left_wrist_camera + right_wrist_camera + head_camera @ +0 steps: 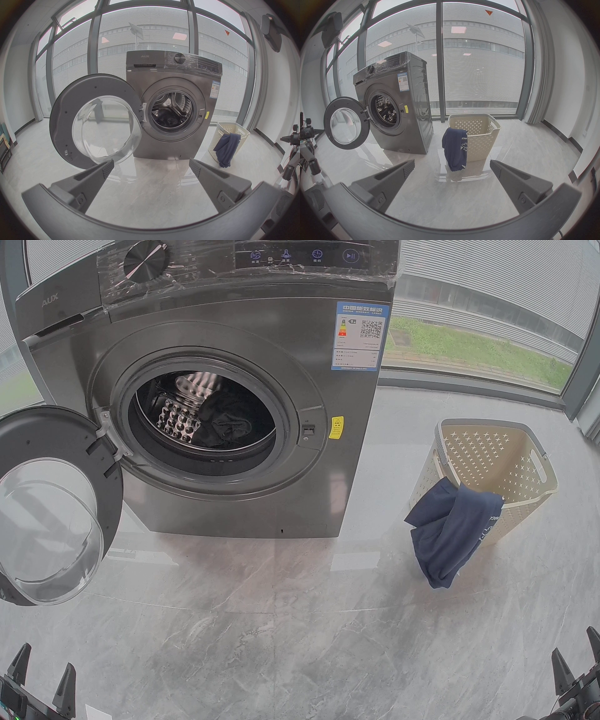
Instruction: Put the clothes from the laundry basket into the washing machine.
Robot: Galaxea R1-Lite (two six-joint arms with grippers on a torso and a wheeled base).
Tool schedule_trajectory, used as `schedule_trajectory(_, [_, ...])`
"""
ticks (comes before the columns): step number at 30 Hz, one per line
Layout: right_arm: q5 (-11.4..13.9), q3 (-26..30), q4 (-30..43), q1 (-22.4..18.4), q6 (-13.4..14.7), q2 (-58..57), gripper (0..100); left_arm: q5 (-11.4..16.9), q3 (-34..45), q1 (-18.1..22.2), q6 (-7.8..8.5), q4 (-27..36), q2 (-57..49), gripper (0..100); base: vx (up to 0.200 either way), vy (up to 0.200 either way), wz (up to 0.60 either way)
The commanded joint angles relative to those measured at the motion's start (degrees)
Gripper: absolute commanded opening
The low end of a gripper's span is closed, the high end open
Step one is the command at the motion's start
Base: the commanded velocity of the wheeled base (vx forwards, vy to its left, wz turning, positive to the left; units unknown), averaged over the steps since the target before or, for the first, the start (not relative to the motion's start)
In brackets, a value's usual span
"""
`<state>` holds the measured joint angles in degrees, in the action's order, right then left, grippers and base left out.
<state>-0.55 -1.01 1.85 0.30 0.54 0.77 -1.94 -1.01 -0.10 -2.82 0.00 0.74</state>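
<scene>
Left gripper [45, 657] sits low, in front of the washing machine [250, 321] and off toward its door side. Its fingers are spread wide with nothing between them, and it is well apart from the machine.

The round door [50, 509] is swung fully open on the machine's left. It hangs from the hinge at the edge of the opening, and we see the clear glass bowl facing out.

The machine itself is grey and front-loading, standing on the pale marble-look floor [281, 627] with its opening uncovered. Inside the drum we see a dark garment [225, 418] lying low and toward the back, against the perforated steel wall.

Right of the machine, apart from its side panel, stands the cream laundry basket [487, 455], upright, with a perforated wall. A navy garment [453, 530] hangs over the basket's rim on the side nearest the machine's front corner — most of the cloth drapes down the outside of the wall, its lower end near the floor. We cannot tell whether that end touches the floor.

Right gripper [574, 641] is low, in front of the machine and out past the basket side — fingers parted wide, holding nothing, well apart from the basket and the navy garment.
</scene>
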Motion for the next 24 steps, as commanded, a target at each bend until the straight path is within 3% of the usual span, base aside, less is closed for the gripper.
schedule_trajectory(1, [0.02,0.31,-0.01,0.05,-0.01,-0.77,100,0.00,1.01,0.10,-0.08,0.00,-0.22,100,0.000,-0.200,0.00])
schedule_trajectory(24, [0.02,0.31,-0.01,0.05,-0.01,-0.77,100,0.27,0.92,0.01,0.36,-0.09,-0.22,100,0.000,-0.017,0.00])
